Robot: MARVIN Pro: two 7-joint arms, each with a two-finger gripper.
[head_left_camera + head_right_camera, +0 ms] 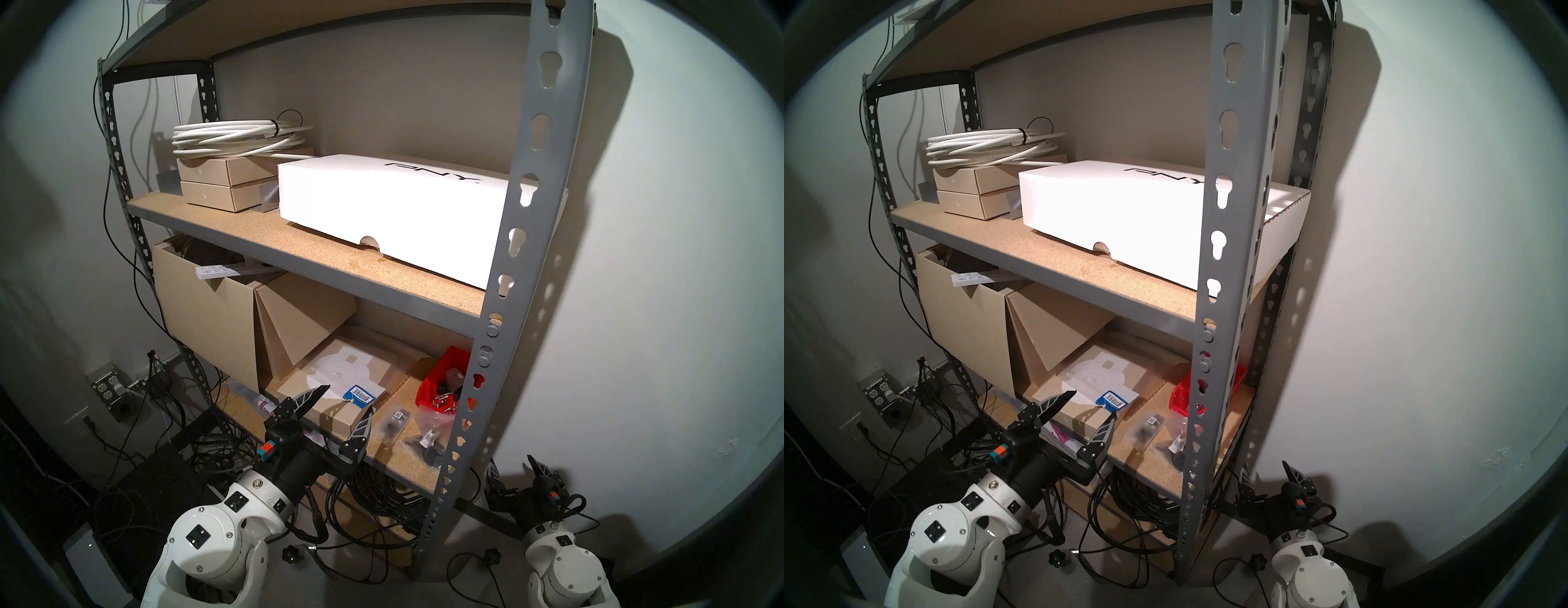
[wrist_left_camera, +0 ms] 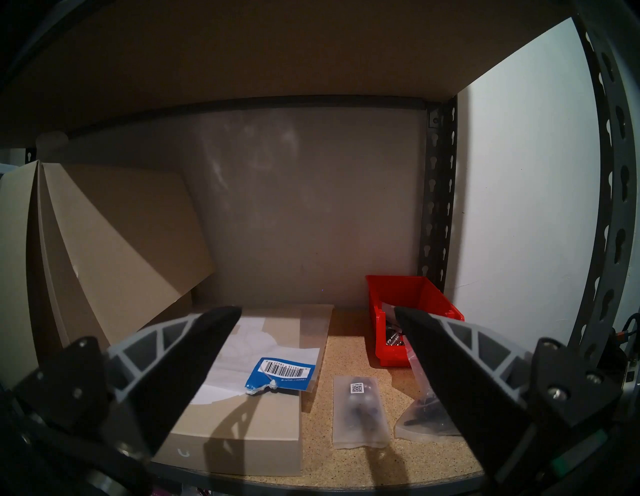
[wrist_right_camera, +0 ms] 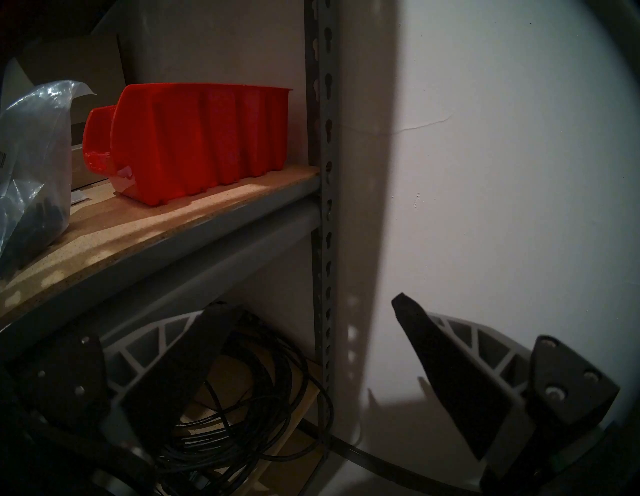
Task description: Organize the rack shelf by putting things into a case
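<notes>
The grey rack's lower tan shelf board [image 1: 399,467] carries a small red bin [image 1: 441,384] at its right, behind the front upright. The bin also shows in the left wrist view [image 2: 412,294] and in the right wrist view [image 3: 201,138]. Two clear bags of black parts lie in front of it: a flat one [image 2: 358,408] and a crumpled one [image 2: 424,419]. My left gripper [image 1: 348,399] is open and empty at the shelf's front edge, over a flat tan box [image 2: 249,426], left of the bags. My right gripper [image 1: 511,460] is open and empty, low beside the rack, below the shelf.
A blue-and-white barcode card [image 2: 282,372] lies on the flat tan box. A large cardboard box fills the shelf's left. The front right upright [image 1: 500,297] stands between my head and the bin. Black cables [image 3: 249,398] coil under the shelf. A white PNY box [image 1: 394,212] sits one shelf up.
</notes>
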